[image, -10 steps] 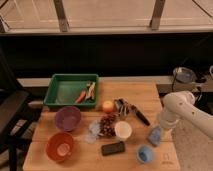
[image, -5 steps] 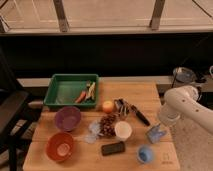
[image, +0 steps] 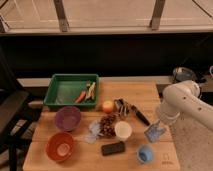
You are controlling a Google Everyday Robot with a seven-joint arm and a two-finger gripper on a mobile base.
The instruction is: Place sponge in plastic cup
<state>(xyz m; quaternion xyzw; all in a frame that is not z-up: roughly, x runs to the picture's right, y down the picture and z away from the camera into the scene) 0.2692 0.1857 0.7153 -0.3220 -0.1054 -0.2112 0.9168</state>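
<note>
The white arm (image: 187, 102) reaches in from the 3 o'clock side of the wooden surface (image: 135, 92), and its pincer (image: 158, 126) hangs near the surface's right edge, at about 4 o'clock. The pincer is clenched, grasping the sponge (image: 154, 134), which sits tilted at its tip; whether the sponge's lower corner touches the wood cannot be told. The blue cup (image: 145, 154) stands upright near the front edge, at about 5 o'clock, just beside the sponge and at 7 o'clock from it, the two apart. A cream cup (image: 123, 130) stands at 9 o'clock from the sponge, with a black slab (image: 113, 148) lying flat in front of it. A brown cluster (image: 106, 125) lies near the middle, an orange fruit (image: 108, 106) behind it, and dark utensils (image: 132, 110) to the fruit's right. A green tray (image: 65, 92) fills the 11 o'clock corner and holds a few vegetables (image: 86, 93) along its right side. A purple bowl (image: 67, 118) sits at 9 o'clock and an orange bowl (image: 48, 145) at 7 o'clock.
</note>
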